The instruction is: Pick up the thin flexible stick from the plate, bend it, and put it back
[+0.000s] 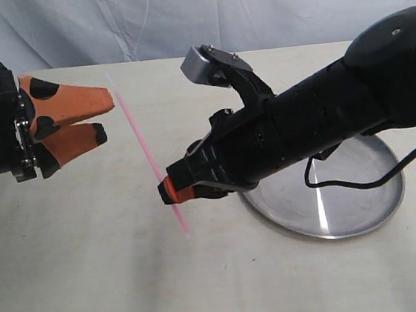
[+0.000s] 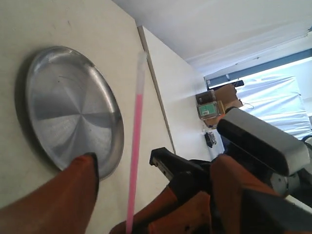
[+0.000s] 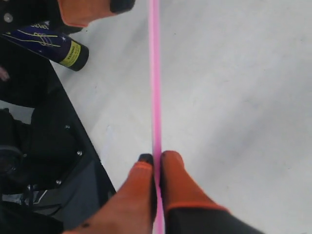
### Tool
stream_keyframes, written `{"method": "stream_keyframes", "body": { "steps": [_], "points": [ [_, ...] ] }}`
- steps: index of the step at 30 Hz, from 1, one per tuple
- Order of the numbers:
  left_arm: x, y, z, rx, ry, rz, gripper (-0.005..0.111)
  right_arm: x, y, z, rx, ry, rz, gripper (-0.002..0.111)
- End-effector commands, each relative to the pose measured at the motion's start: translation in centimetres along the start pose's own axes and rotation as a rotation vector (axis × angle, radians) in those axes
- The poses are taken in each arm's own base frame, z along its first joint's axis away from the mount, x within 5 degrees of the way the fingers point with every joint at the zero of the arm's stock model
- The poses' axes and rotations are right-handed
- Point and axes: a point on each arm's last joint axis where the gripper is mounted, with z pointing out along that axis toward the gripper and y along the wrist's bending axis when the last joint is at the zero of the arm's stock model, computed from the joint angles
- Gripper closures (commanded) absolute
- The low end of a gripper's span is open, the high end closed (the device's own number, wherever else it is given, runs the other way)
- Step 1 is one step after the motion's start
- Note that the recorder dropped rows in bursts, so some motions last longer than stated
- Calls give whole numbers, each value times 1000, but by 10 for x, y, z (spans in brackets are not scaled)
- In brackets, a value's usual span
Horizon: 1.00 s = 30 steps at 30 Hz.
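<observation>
My right gripper point(image 1: 169, 192) is shut on the thin pink stick point(image 1: 141, 144) and holds it in the air above the table, left of the plate point(image 1: 354, 204). The right wrist view shows the stick point(image 3: 155, 73) pinched between the two orange fingers of the right gripper point(image 3: 157, 158). The stick slants from its whitish tip at the far end down to the near end. My left gripper point(image 1: 107, 116) is open, its fingertips just beside the stick's upper part. In the left wrist view the stick point(image 2: 136, 136) runs between the spread fingers of the left gripper point(image 2: 156, 165), touching neither. The steel plate point(image 2: 68, 107) holds nothing.
The right arm's black body point(image 1: 324, 125) reaches across above the plate, and its cable point(image 1: 360, 182) hangs over the rim. A beige table point(image 1: 94, 272) lies underneath, with a white cloth backdrop point(image 1: 178, 17) behind it.
</observation>
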Motion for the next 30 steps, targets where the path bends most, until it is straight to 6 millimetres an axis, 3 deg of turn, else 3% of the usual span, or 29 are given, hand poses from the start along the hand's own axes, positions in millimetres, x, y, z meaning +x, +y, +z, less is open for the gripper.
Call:
{"method": "stream_keyframes", "body": {
  "steps": [1,6,15,18,24,30],
  "points": [
    [-2,2,1,-31,-12,2,43,-2,6,1,-53,-21,0,109],
    [-5,3,1,-36,-41,-8,44,2,20,8,-106,-9,-23,109],
    [-5,2,1,-31,-50,-7,56,2,31,11,-179,-16,-12,109],
    [-5,2,1,-31,-50,-3,66,2,35,11,-221,-23,-11,109],
    [-1,-1,1,7,-2,167,106,2,41,9,-283,-17,10,109],
    [3,0,1,5,46,265,107,2,47,7,-356,-16,43,109]
  ]
}}
